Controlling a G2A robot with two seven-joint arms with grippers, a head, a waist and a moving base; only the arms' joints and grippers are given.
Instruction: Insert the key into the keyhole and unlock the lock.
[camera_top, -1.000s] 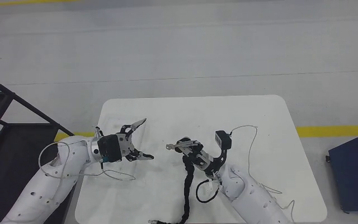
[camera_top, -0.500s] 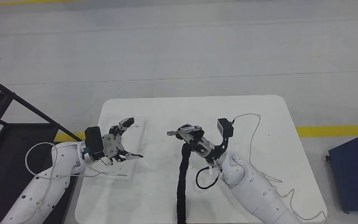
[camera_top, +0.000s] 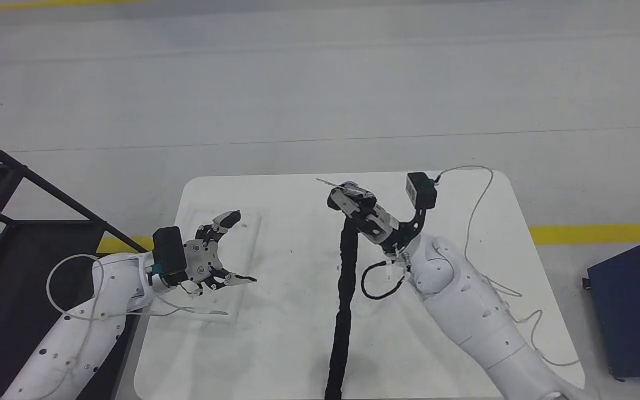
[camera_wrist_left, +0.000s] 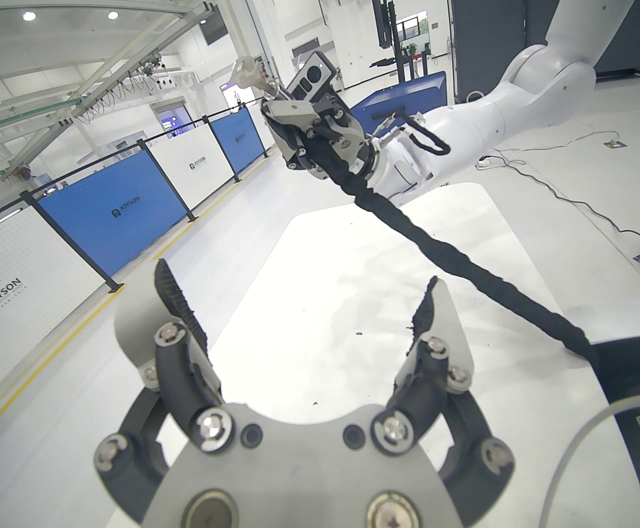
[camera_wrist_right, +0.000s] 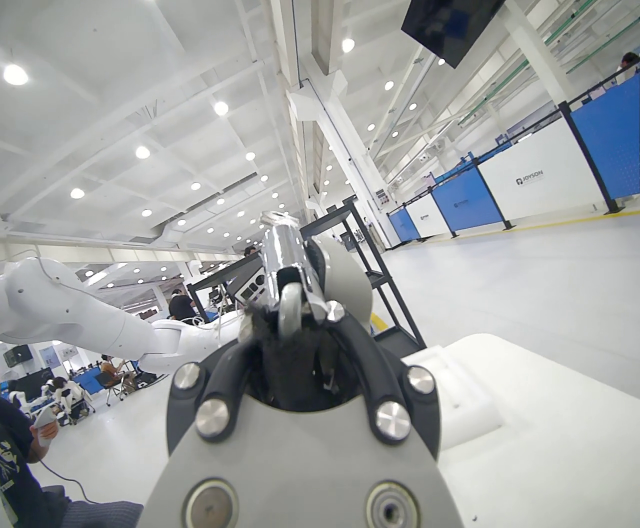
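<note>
one lock (camera_wrist_right: 282, 255), clenched in the right gripper (camera_top: 345, 195) above the table's (camera_top: 480, 230) far edge, points its long axis up toward the table's far left, key (camera_wrist_left: 247, 74) jutting from its tip. its cable (camera_top: 345, 290) trails to the near edge. the left gripper (camera_top: 234, 250) hangs spread over the table's left side.

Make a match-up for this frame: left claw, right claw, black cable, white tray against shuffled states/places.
1 left claw
2 right claw
3 black cable
4 white tray

A shut on the lock
B on the table, by the left claw
C open, empty
D runs from the right claw down over the table

Pairs: 1-C, 2-A, 3-D, 4-B
</note>
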